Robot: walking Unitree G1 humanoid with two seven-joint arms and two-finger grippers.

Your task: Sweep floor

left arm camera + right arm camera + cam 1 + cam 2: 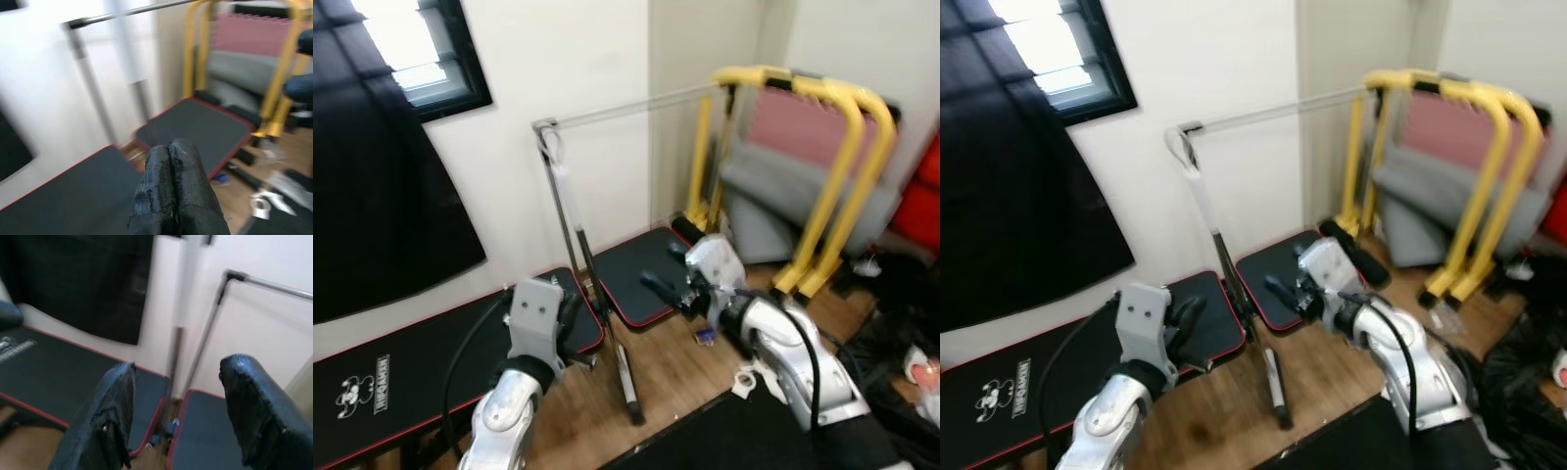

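A long-handled sweeping tool (579, 245) leans on the white wall, its white upper grip (1197, 186) beside a metal rack's post and its grey lower end (626, 377) on the wood floor. My left gripper (573, 318) hovers just left of the handle, low down, fingers shut with nothing between them (168, 161). My right gripper (664, 269) is held to the handle's right, apart from it, with its fingers open and empty (178, 367). The right wrist view sees the handle (174, 362) standing between the two fingers, farther off.
Black mats with red edging (411, 362) (636, 269) lie along the wall. A thin metal rack (626, 106) spans above them. A yellow tube frame (832, 176) with grey and pink pads fills the corner. Small litter (744, 377) lies on the wood floor (675, 377).
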